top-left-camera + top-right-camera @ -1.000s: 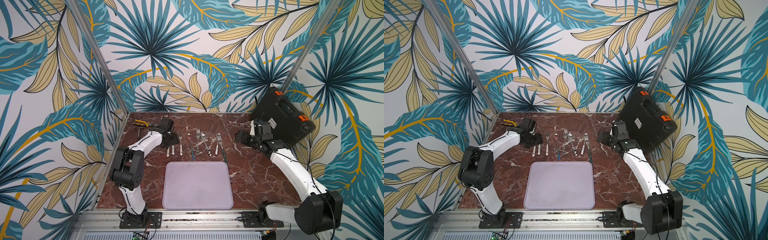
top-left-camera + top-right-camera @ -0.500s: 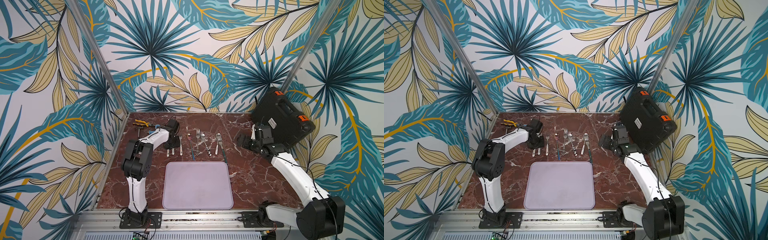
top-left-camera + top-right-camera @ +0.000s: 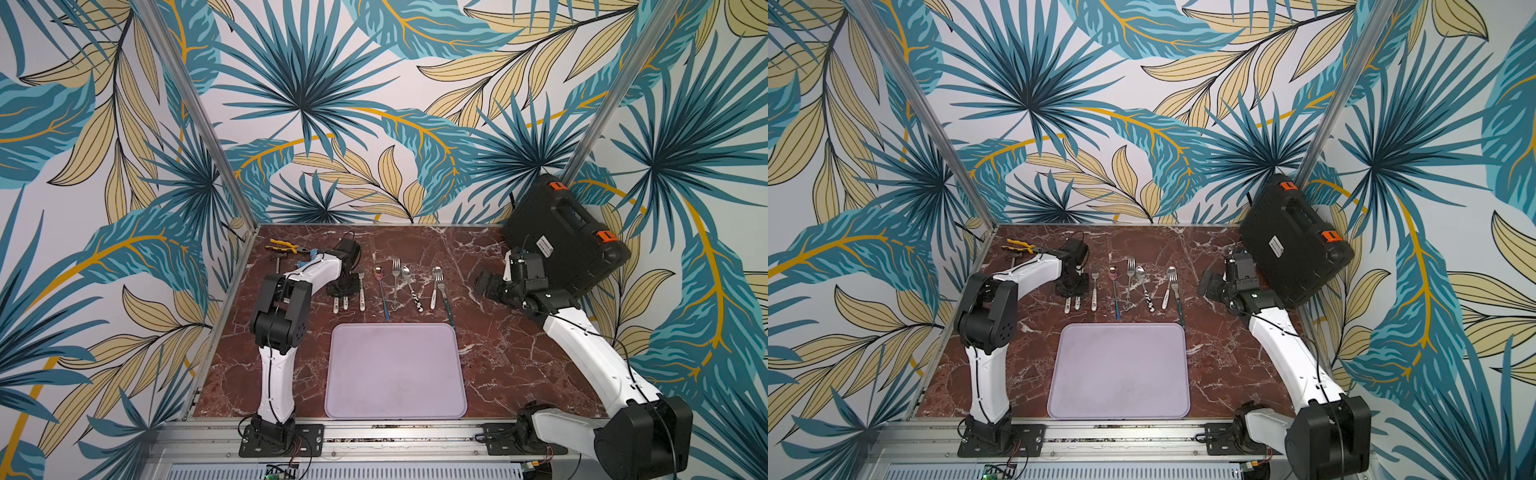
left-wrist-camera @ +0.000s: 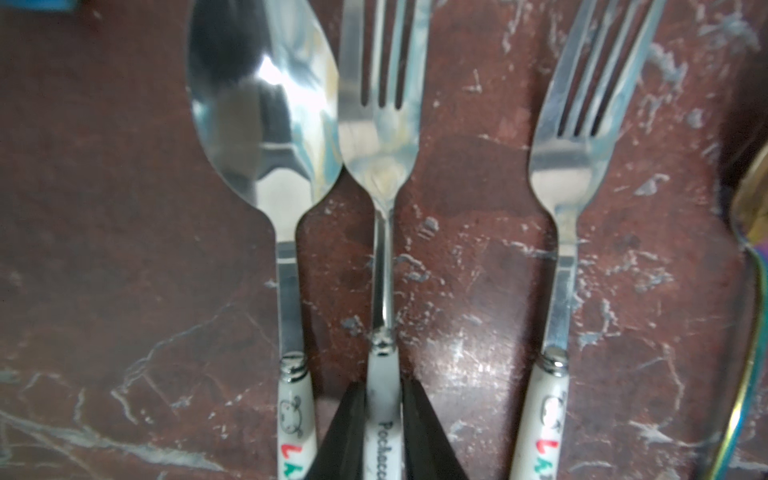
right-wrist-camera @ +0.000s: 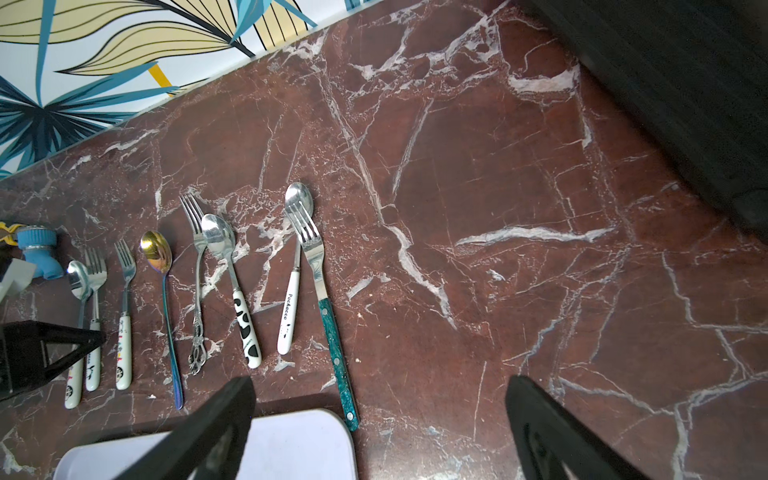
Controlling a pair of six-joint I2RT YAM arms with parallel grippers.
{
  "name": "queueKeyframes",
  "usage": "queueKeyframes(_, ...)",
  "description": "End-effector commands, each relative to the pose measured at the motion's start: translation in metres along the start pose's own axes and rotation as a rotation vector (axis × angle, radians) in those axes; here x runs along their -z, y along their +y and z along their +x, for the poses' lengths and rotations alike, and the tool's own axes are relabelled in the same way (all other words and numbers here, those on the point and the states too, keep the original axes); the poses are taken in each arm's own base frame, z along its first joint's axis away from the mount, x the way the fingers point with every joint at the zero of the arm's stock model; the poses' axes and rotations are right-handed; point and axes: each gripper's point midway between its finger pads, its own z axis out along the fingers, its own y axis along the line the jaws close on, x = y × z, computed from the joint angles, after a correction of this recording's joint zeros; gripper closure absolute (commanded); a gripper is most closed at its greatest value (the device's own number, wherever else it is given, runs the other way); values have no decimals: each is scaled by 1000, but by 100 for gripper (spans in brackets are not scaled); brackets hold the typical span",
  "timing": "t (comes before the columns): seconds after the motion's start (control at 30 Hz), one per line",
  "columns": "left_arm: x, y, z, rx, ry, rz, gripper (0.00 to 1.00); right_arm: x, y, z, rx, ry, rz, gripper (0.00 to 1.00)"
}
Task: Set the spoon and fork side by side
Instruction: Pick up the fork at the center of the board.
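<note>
your fork [image 4: 384,145] should be light, stiff steel with a glossy white handle, likely slick enough to twist, so grip the handle near its collar. it lies flat on the surface [image 4: 478,291], head right against the spoon [image 4: 266,116] beside it. the left pincer [image 4: 383,399] is narrow, jaws pressed to either side of that handle. the right pincer [image 5: 378,384] hangs wide and empty, well apart from both.
</note>
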Motion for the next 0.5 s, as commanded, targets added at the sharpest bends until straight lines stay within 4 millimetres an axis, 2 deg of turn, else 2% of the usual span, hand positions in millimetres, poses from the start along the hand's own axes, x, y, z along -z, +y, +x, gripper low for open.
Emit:
queueKeyframes(0.0,-3,-2,1,-27,23,-10,88,2,-5,6,12,1,12,0)
queueKeyframes(0.17,4,-5,-3,-47,13,-5,100,3,-5,6,7,-4,9,0)
queueKeyframes(0.47,39,-21,-10,-85,-46,73,100,3,-4,7,2,-3,5,0)
